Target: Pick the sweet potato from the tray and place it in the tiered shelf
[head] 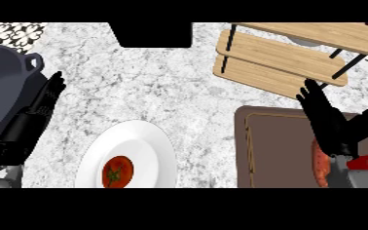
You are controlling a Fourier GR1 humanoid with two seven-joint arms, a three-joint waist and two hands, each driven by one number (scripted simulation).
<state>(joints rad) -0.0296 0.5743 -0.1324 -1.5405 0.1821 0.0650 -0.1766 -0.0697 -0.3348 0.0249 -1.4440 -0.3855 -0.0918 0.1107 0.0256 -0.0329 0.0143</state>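
Note:
The sweet potato [319, 169], reddish-orange, lies at the right side of the brown tray [271, 148], partly hidden under my right wrist. My right hand [327, 119] is open over the tray's far right part, its straight fingers pointing toward the shelf and past the sweet potato, holding nothing. The wooden tiered shelf [282, 58] stands at the upper right, just beyond the tray. My left hand [42, 102] rests open at the left edge, fingers up.
A white plate [147, 143] with a tomato [117, 171] sits at the lower middle. A dark grey pot [13, 78] stands at the far left beside my left hand. A black block [155, 34] sits at the counter's back edge.

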